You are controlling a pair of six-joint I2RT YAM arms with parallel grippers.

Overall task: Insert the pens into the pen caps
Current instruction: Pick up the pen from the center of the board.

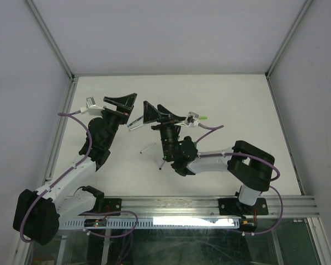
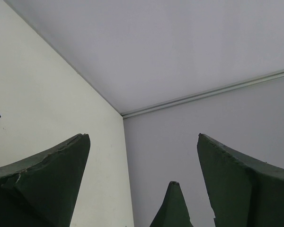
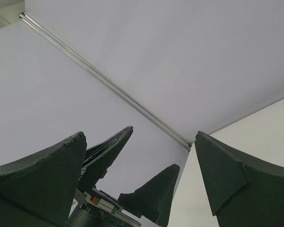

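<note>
Hovering above the table, the left gripper (image 1: pixel 121 102) and right gripper (image 1: pixel 159 114) both gape wide, empty. A slim white pen (image 1: pixel 148 147) lies flat and diagonal below, nearer the right gripper. A light green cap (image 1: pixel 203 117) sits to its right.

I have both arms stretched out from the near edge, elbows bent, wrists tipped up toward the far wall. My left gripper (image 1: pixel 120 102) stands wide open and empty, fingers (image 2: pixel 47 175) spread. My right gripper (image 1: pixel 157 113) sits just beside it on the right, gaping equally wide, fingers (image 3: pixel 236 179) apart.
</note>
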